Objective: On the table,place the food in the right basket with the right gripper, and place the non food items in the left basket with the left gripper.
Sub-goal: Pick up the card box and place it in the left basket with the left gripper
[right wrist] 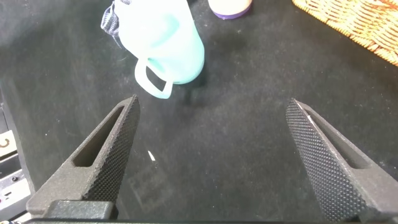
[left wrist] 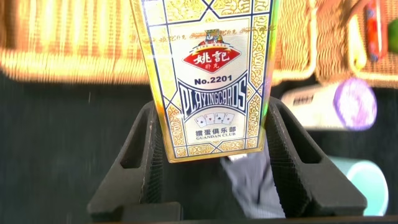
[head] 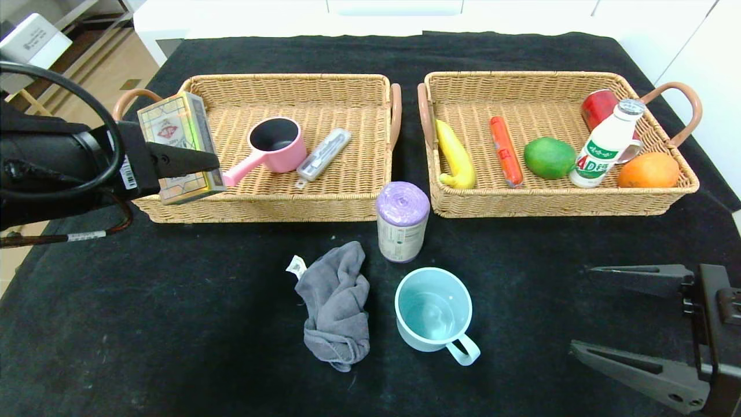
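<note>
My left gripper is shut on a box of playing cards, held upright above the front-left corner of the left basket. In the left wrist view both fingers press the sides of the card box. On the black cloth in front of the baskets are a purple roll, a grey rag and a teal mug. My right gripper hangs open and empty at the table's front right, with the mug a short way ahead of it.
The left basket holds a pink pot and a grey case. The right basket holds a banana, a sausage, a green fruit, a white bottle, an orange and a red can.
</note>
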